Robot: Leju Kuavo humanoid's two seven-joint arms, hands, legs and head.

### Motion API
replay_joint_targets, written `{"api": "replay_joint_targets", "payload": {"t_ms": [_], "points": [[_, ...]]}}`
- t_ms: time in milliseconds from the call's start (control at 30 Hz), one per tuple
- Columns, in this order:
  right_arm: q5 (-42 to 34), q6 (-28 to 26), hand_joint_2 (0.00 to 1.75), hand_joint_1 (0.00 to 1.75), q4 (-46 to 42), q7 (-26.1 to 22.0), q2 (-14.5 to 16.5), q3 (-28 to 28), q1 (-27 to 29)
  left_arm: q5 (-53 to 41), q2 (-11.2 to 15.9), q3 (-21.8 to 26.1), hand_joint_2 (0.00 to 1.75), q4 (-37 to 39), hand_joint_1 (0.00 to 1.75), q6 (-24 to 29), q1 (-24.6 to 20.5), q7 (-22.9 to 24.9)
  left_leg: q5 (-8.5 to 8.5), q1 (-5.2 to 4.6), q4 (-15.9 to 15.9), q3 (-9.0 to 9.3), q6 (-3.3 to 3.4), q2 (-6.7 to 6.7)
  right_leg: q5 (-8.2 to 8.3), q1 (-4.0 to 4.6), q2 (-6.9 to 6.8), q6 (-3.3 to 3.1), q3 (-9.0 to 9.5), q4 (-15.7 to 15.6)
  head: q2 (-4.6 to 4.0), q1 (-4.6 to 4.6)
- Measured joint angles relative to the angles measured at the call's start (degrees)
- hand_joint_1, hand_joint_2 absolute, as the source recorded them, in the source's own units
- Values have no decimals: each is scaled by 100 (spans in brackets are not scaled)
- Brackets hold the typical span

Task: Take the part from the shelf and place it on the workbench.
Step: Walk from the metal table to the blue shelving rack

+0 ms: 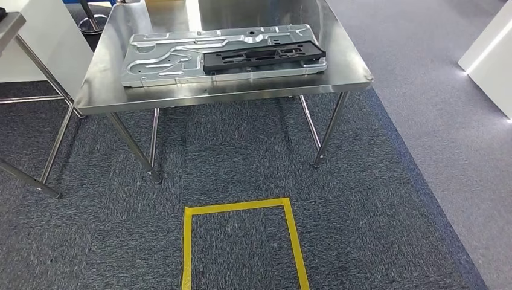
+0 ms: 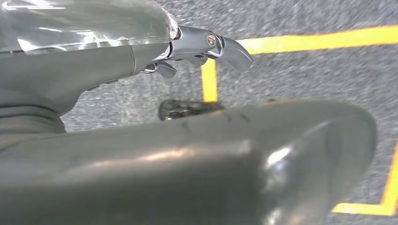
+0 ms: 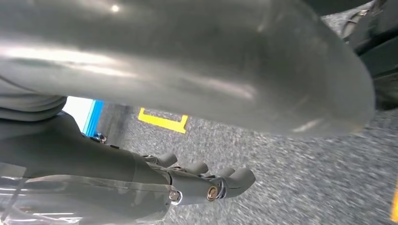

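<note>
A long black plastic part [image 1: 265, 58] lies on a large stamped silver metal plate [image 1: 175, 57], which rests flat on the steel workbench [image 1: 102, 93] ahead of me. Both arms hang down by my sides, over the carpet. In the left wrist view my left hand [image 2: 197, 47] has its fingers stretched out, away from the thick thumb [image 2: 211, 159], and nothing between them. In the right wrist view my right hand [image 3: 197, 185] also holds nothing, with its fingers out and apart from the thumb [image 3: 211, 70].
A yellow tape square [image 1: 241, 207] marks the grey carpet just in front of me, short of the workbench legs [image 1: 329, 136]. A second steel table's legs [image 1: 51, 151] stand at the left. White furniture [image 1: 489, 51] is at the far right.
</note>
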Motion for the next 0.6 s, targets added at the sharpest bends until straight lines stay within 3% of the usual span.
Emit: {"api": "replay_joint_targets", "payload": {"t_ms": [33,67,133,200,233,300,367,400,433,467,500,533,600], "points": [[20,6,0,0,-1,-12,0,0,-19,-1,2,-1,0,0,0,-4,-13,-1,44,-5,56,-99,-26,-4,33,-4,2,-3,347,-427,0,1],[38,10,0,0,-1,-32,0,0,-40,-2,3,-2,0,1,0,-6,-23,1,85,-11,107,-174,-57,-6,-39,1,7,-22,674,-889,0,-2],[64,11,0,0,1,-80,1,2,-71,-1,5,-4,0,1,0,6,-38,7,180,-12,157,-253,-126,-5,-219,42,16,-91,1011,-1443,0,-6],[75,10,0,0,4,-103,3,3,-74,2,6,-3,0,0,0,28,-38,18,258,14,163,-312,-197,-9,-164,56,2,-193,942,-1498,0,-3],[78,10,0,0,7,-105,4,3,-75,4,7,-3,0,0,0,37,-32,23,164,29,225,-365,-229,-19,-98,55,-12,-245,874,-1500,0,-2],[80,10,0,0,13,-107,4,2,-75,11,8,-2,0,1,0,48,-11,30,-350,54,639,-521,-278,-38,52,55,-46,-331,705,-1505,0,-7],[80,9,0,0,12,-108,-2,2,-71,19,5,-2,0,2,0,50,-4,35,-925,62,1379,-665,-302,-39,200,83,-55,-365,508,-1493,0,-16],[80,9,0,0,12,-109,-4,2,-71,20,5,-2,0,2,0,50,-10,37,-1023,63,1696,-678,-304,-40,276,96,-57,-370,397,-1479,0,-18],[80,10,0,0,12,-110,-4,2,-76,21,6,-2,0,2,0,48,-19,39,-968,62,1876,-622,-298,-41,349,107,-57,-370,279,-1456,0,-19],[80,12,0,0,12,-111,-4,2,-82,20,8,-2,0,2,0,44,-28,40,-800,58,1866,-479,-285,-42,413,112,-56,-364,164,-1426,0,-19],[80,14,0,0,12,-111,-4,2,-86,19,10,-2,0,2,0,39,-37,42,-617,53,1663,-237,-265,-43,469,113,-53,-354,57,-1390,0,-19],[80,14,0,0,12,-111,-4,2,-89,19,17,-2,0,2,0,32,-48,43,-526,45,1292,96,-237,-46,518,114,-51,-338,-28,-1351,0,-20],[82,15,0,0,13,-111,-3,2,-93,16,35,-2,0,2,0,20,-77,39,-640,22,346,779,-176,-51,608,126,-52,-288,-140,-1282,0,-17]]}}
